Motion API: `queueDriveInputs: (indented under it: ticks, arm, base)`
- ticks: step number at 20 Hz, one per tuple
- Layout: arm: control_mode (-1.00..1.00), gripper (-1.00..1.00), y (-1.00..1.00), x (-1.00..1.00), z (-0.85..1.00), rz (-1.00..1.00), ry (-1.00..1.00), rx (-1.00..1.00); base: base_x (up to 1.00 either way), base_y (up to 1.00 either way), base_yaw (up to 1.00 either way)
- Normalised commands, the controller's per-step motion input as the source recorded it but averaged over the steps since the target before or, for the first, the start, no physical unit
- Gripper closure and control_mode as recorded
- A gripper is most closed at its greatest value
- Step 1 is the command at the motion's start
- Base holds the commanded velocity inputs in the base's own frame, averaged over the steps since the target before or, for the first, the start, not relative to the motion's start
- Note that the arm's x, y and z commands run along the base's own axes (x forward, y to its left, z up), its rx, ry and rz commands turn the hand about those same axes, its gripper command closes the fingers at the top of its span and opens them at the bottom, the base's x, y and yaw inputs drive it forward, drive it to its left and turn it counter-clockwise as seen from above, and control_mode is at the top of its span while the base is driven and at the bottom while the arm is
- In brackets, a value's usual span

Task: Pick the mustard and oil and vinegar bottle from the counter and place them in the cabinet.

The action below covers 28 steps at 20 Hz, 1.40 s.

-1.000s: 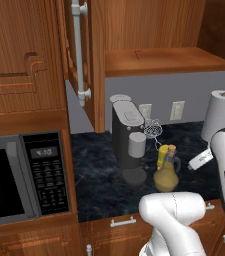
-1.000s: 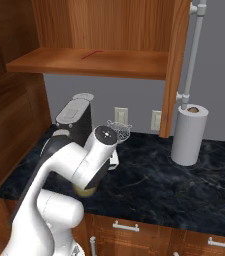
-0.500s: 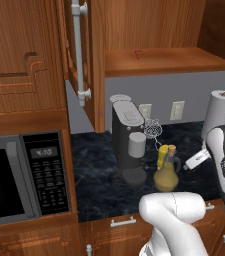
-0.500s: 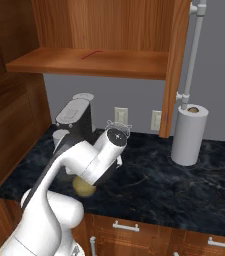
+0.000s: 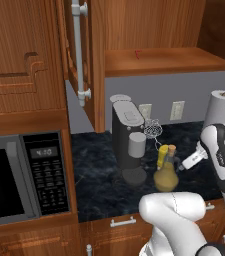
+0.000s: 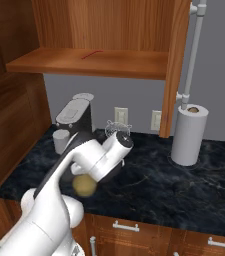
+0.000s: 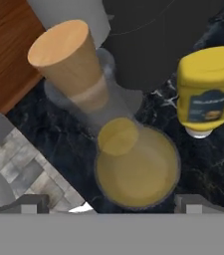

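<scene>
Over the last second the white arm had swung in and lowered its two-finger gripper [image 7: 111,201], jaws spread wide and holding nothing, until it hung just beside the glass oil and vinegar cruet [image 5: 166,172] with its olive-gold bulb and tan cork stopper, which suggested that bottle would be grasped first. The cruet stood on the dark marbled stone counter [image 5: 96,175], with the small bright-yellow mustard bottle [image 7: 207,92] just beside it. The reddish-brown wooden wall cabinet [image 6: 91,62] stood open, its flat shelf bare apart from a thin red mark.
</scene>
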Motion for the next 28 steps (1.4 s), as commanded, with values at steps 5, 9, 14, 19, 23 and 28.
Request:
queueDriveInputs:
  ticks: [5,9,14,19,23,28]
  arm:
    - [-1.00,-1.00,-0.03,0.27,-0.14,0.04,0.01,0.02]
    - [-1.00,-1.00,-0.07,0.28,-0.13,0.03,0.00,0.03]
    - [-1.00,-1.00,-0.06,0.26,-0.18,0.04,0.00,0.02]
    - [-1.00,-1.00,-0.01,0.23,-0.22,0.05,0.01,0.04]
    - [-1.00,-1.00,0.00,0.20,-0.21,0.05,0.01,0.03]
    - [-1.00,-1.00,0.00,0.13,-0.19,0.06,0.00,0.03]
  base:
    - [0.00,0.00,0.00]
    - [0.00,0.00,0.00]
    - [0.00,0.00,0.00]
    - [0.00,0.00,0.00]
    - [0.00,0.00,0.00]
    - [0.00,0.00,0.00]
